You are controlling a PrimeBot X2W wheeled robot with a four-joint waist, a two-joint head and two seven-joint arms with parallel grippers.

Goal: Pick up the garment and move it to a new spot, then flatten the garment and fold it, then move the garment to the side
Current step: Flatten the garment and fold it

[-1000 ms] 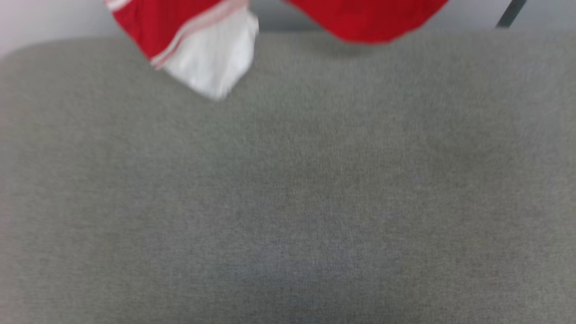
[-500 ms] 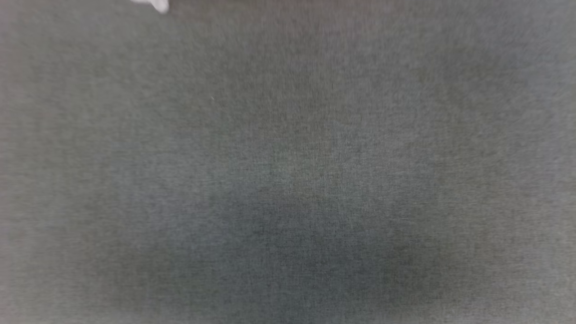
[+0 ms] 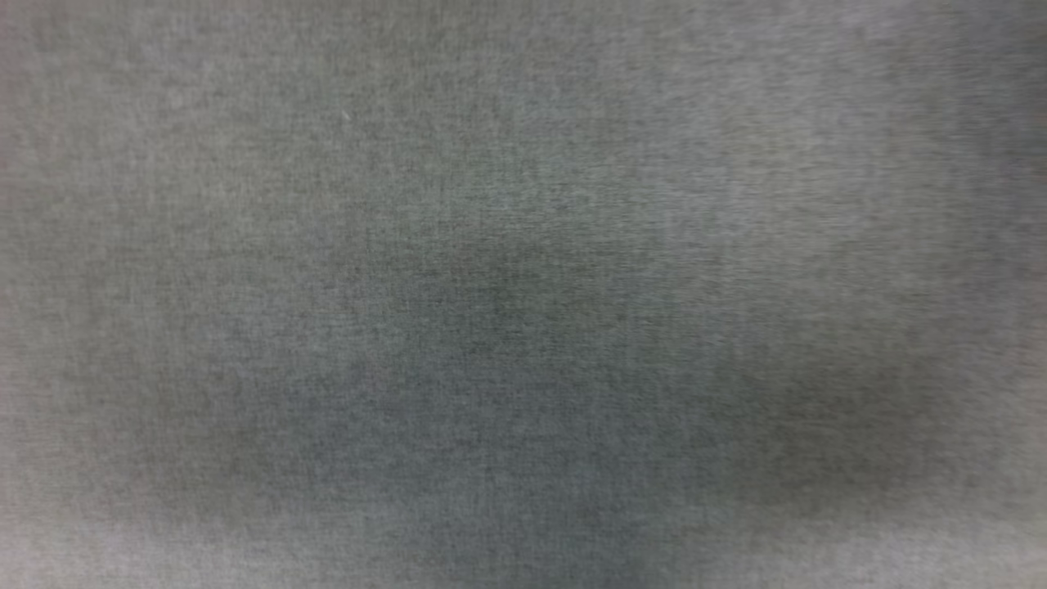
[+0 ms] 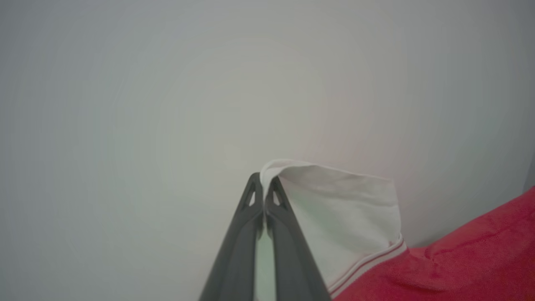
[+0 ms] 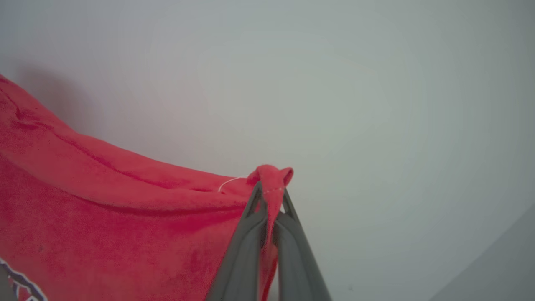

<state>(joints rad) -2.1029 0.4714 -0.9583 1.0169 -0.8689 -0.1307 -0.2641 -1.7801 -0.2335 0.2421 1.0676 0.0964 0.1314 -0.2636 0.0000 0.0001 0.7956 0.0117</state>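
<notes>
The left tool (image 4: 264,186) is clenched on the jersey (image 4: 459,259) at its white sleeve (image 4: 347,205), red cloth hanging toward four o'clock. The right tool (image 5: 271,196) pinches a red edge; at eight o'clock, black white-outlined print (image 5: 21,282) is too cropped to read.

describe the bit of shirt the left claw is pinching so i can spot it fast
Against the plain pale background hangs the red short-sleeved jersey tee. At its edge, the left claw is shut on a white fabric sleeve. It is plain white, with striped trim where it meets the red body, unlike the all-red corner pinched by the right claw.
</notes>
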